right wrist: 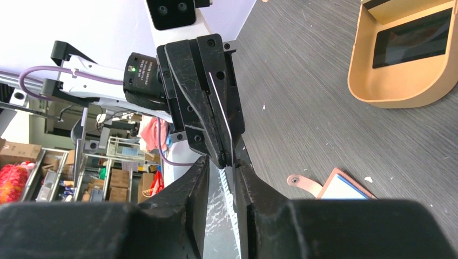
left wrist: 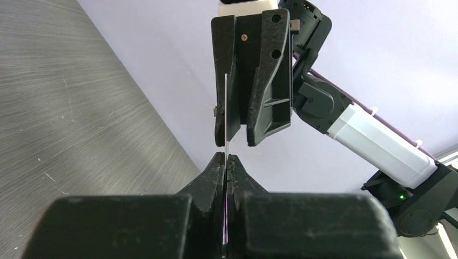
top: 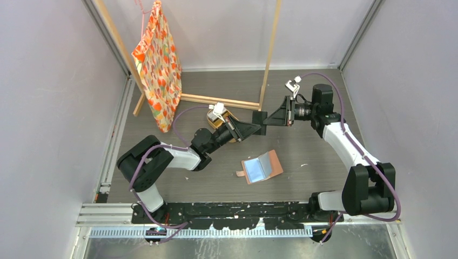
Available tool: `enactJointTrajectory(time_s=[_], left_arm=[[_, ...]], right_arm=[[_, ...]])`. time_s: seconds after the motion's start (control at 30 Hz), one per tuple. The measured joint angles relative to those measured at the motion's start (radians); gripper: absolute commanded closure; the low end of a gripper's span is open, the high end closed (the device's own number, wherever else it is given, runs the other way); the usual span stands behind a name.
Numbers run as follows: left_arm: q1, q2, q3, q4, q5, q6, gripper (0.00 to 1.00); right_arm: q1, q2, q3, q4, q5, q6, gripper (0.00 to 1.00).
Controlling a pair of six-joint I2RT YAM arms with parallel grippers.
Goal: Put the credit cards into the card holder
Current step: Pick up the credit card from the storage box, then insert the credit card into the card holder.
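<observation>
While the holder [top: 263, 166] is lying open on the table [top: 318, 172] nearest the arm bases, with its snap tab pointing left and its glossy pockets facing up, the two grippers are meeting tip to tip just beyond it. The left gripper [left wrist: 226, 159] is pinching one card [left wrist: 225, 113], its jaws pressed fully together on the card's edge. The right gripper [right wrist: 222, 164] is straddling the card's other end, its jaws standing a little apart with the card in the gap; no firm grip is showing there. Both wrist views are showing this card edge-on, whereas in the top view it shows plainly as a dark rectangle between the black fingers. Behind the left wrist, one tan tray [right wrist: 378, 81] is sitting on the table. Only the right wrist view is showing a dark card [right wrist: 413, 40] lying inside it, along with a light, blue-edged face at the holder's corner. Farthest back, one orange patterned bag [top: 159, 65] is hanging from a wooden frame [top: 270, 48]. Small print is showing on a label on the left arm's wrist, too small to read.
</observation>
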State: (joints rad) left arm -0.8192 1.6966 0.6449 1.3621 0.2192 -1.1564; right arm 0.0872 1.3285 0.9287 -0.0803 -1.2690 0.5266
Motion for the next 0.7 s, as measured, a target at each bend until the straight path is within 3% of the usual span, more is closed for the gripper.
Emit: enactJointTrajectory(time_s=[0.47, 0.57, 0.63, 0.7], left_arm=[[-0.006, 0.003, 0.000, 0.011, 0.010, -0.027, 1.00], [-0.006, 0.011, 0.000, 0.016, 0.010, -0.038, 1.00], [-0.006, 0.015, 0.000, 0.022, 0.012, -0.043, 1.00], [-0.006, 0.017, 0.000, 0.029, 0.016, -0.045, 0.96]], right_arm=[[0.004, 0.000, -0.009, 0.028, 0.000, 0.025, 0.77], [0.005, 0.000, -0.010, 0.028, 0.002, 0.025, 0.86], [0.005, 0.000, -0.011, 0.029, 0.004, 0.024, 0.97], [0.005, 0.000, -0.013, 0.029, 0.004, 0.020, 0.99]])
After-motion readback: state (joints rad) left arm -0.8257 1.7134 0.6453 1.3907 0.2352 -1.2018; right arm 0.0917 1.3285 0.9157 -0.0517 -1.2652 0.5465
